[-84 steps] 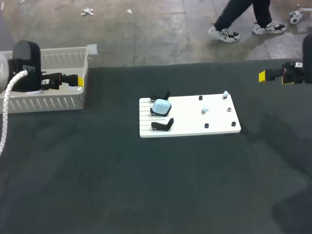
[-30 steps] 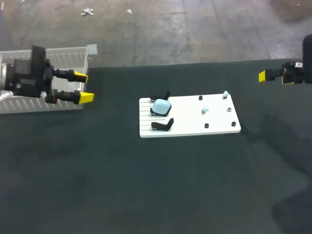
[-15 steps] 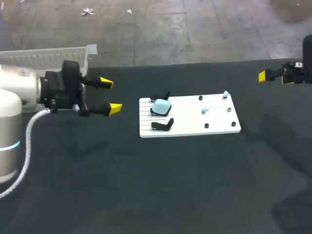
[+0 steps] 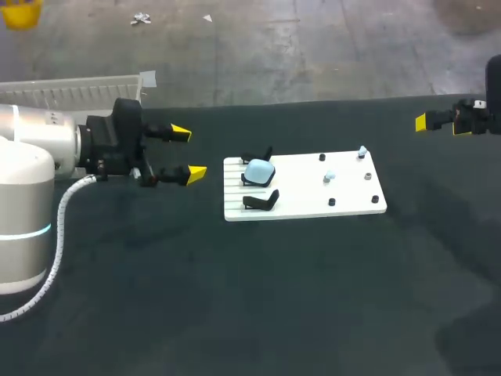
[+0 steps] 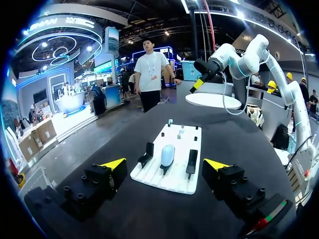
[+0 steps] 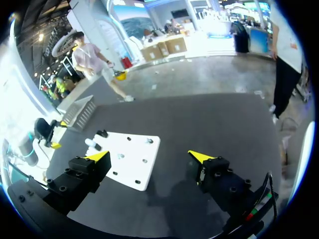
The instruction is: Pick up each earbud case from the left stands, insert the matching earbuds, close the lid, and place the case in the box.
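1. The light-blue earbud case (image 4: 259,171) is seated on the middle one of three stands at the left end of a white board (image 4: 313,205). The lid appears to be shut.
2. In the left wrist view the case's long axis is seen to run along the board's length, with one rounded end turned towards the left gripper (image 4: 188,153).
3. Any marking on the case is too small to be made out.
4. The case is flanked by two black stands (image 4: 262,201), one on each side, and neither is occupied.
5. The case is found ahead of the left gripper, in line with the gap between its fingers and apart from them. The board's near edge is not reached by the yellow tips.
6. The left gripper's jaws are spread wide and nothing is held.
7. Two small pale-blue earbuds (image 4: 329,177) are seen among dark pegs on the right half of the board.
8. The right gripper (image 6: 149,156) is held at the table's far right edge, well apart from the board. Its jaws are released and nothing is held between them.
9. A white slatted box (image 4: 78,88) is seen at the table's far left, behind the left arm.
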Action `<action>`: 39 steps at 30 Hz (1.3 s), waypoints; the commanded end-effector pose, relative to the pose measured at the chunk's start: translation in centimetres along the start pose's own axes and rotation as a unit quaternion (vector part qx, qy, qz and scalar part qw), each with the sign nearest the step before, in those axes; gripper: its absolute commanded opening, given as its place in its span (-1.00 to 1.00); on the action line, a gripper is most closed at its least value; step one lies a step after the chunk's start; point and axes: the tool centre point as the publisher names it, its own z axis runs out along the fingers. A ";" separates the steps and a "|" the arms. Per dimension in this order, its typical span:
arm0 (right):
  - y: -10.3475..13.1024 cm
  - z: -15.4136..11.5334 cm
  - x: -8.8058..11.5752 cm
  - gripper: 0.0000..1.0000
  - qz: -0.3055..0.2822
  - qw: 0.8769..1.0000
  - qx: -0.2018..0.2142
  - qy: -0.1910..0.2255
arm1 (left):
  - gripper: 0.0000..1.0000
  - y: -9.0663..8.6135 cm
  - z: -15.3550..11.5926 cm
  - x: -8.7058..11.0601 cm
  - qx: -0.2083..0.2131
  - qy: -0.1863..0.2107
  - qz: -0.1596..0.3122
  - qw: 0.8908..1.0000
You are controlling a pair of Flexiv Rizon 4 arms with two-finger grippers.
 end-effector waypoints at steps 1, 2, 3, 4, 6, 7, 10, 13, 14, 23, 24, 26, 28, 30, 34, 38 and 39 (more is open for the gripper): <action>-0.1 0.1 0.0 1.00 -0.001 1.000 -0.001 0.000 | 1.00 -0.1 0.1 0.2 -0.003 -0.005 0.001 1.000; -0.1 0.1 0.0 1.00 -0.001 1.000 -0.001 0.000 | 1.00 -0.1 0.1 0.2 -0.003 -0.005 0.001 1.000; -0.1 0.1 0.0 1.00 -0.001 1.000 -0.001 0.000 | 1.00 -0.2 0.4 0.4 0.000 0.005 0.015 1.000; -0.1 0.1 0.0 1.00 -0.001 1.000 -0.001 0.000 | 1.00 -0.1 0.8 0.6 -0.002 0.019 0.020 1.000; -0.1 0.1 0.0 1.00 -0.001 1.000 -0.001 0.000 | 1.00 0.2 1.4 0.9 0.009 0.021 0.024 0.999; -0.1 0.1 0.0 1.00 -0.001 1.000 -0.001 0.000 | 1.00 0.3 1.7 1.1 0.011 0.023 0.026 0.999; -0.1 0.1 0.0 1.00 -0.001 1.000 -0.001 0.000 | 1.00 0.5 2.6 1.5 0.026 0.022 0.029 0.999; -0.1 0.1 0.0 1.00 -0.001 1.000 -0.001 0.000 | 1.00 0.5 3.3 1.8 0.048 0.012 0.028 0.998; -0.1 0.1 0.0 1.00 -0.001 1.000 -0.001 0.000 | 1.00 0.6 3.6 1.9 0.056 0.017 0.030 0.998; -0.1 0.1 0.0 1.00 -0.001 1.000 -0.001 0.000 | 1.00 0.5 6.4 2.5 0.101 0.006 0.021 0.995; -0.1 0.1 0.0 1.00 -0.001 1.000 -0.001 0.000 | 1.00 0.4 6.8 2.5 0.103 0.007 0.020 0.994; -0.1 0.1 0.0 1.00 -0.001 1.000 -0.001 0.000 | 1.00 0.3 7.3 2.6 0.110 0.005 0.019 0.994; -0.1 0.1 0.0 1.00 -0.001 1.000 -0.001 0.000 | 1.00 0.1 7.9 2.6 0.119 0.000 0.012 0.993; -0.1 0.1 0.0 1.00 -0.001 1.000 -0.001 0.000 | 1.00 0.2 8.4 2.7 0.123 -0.002 0.007 0.992; -0.1 0.1 0.0 1.00 -0.001 1.000 -0.001 0.000 | 1.00 0.0 9.2 2.9 0.127 -0.007 0.001 0.992; -0.1 0.1 0.0 1.00 -0.001 1.000 -0.001 0.000 | 1.00 -0.3 10.0 2.7 0.131 -0.010 0.001 0.991; -0.1 0.1 0.0 1.00 -0.001 1.000 -0.001 0.000 | 1.00 -0.4 10.2 2.7 0.133 -0.011 0.002 0.991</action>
